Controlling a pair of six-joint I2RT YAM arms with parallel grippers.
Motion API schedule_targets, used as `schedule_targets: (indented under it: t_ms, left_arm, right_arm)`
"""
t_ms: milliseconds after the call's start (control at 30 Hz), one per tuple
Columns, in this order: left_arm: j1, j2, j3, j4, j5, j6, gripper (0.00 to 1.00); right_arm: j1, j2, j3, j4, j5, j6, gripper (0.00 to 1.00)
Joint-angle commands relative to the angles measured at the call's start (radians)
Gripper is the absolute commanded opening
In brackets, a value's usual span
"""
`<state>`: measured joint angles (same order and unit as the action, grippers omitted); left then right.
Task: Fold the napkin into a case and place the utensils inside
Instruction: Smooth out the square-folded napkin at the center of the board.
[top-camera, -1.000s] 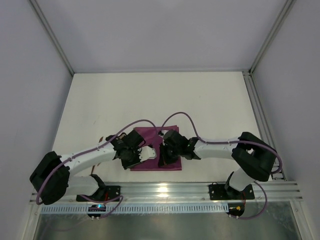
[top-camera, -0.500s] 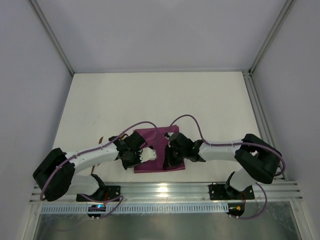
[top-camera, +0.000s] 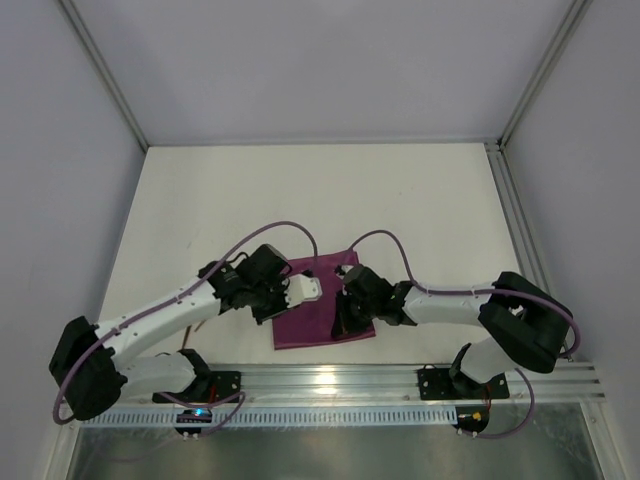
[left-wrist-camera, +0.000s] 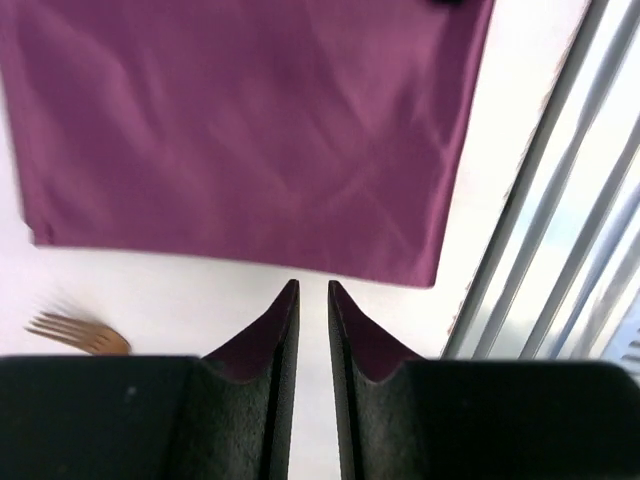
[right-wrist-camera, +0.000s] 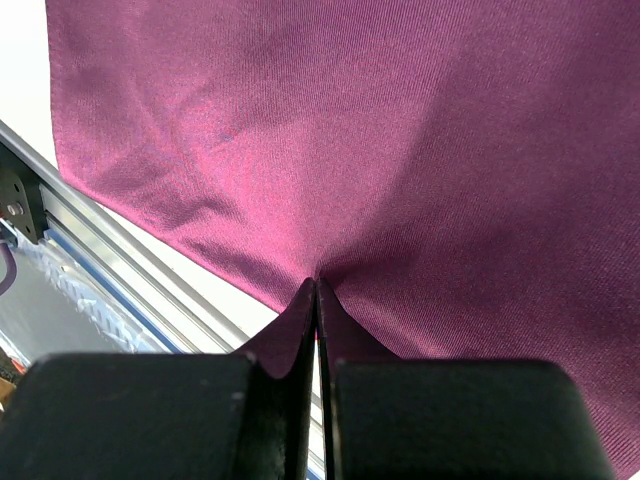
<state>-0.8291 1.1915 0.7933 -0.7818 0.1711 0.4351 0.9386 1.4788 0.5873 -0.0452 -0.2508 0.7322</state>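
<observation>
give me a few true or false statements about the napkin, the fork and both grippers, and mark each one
1. The right gripper is shut on the napkin. True; the cloth puckers at its tips.
2. The left gripper holds the fork. False: its jaws stand slightly apart with nothing between them, just off the napkin's edge.
3. The fork lies on top of the napkin. False: it lies on the bare table, beside the cloth.
4. One corner of the napkin sits close to the metal rail. True.
5. The napkin is bunched into a ball. False: it lies spread flat.
</observation>
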Motion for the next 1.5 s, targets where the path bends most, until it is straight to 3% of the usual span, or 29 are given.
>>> schedule_targets:
  t_ms: [0,167,433,533,900,1467]
  left_arm:
    - [-0.014,-0.041,0.066,0.035,0.151,-0.044,0.19]
    - [-0.134,0.025,-0.052,0.275,0.117,-0.022,0.11]
    - [-0.22,0.121,-0.097,0.403,0.141,0.014,0.11]
    - [-0.271,0.151,-0.089,0.403,0.099,0.016,0.1]
    - [-0.278,0.28,-0.075,0.317,-0.024,0.031,0.09]
    - [-0.277,0.117,-0.193,0.17,-0.09,0.037,0.09]
  right_arm:
    - [-0.006,-0.003,0.014,-0.015,0.035,-0.024,0.03]
    - [-0.007,0.017,0.019,-0.002,0.027,-0.022,0.03]
    - [-0.011,0.02,-0.014,0.021,0.033,-0.002,0.03]
    - [-0.011,0.02,-0.021,0.025,0.033,-0.002,0.03]
    - [-0.012,0.002,-0.038,0.036,0.036,-0.004,0.03]
    - [-0.023,-0.012,-0.072,0.038,0.044,-0.01,0.03]
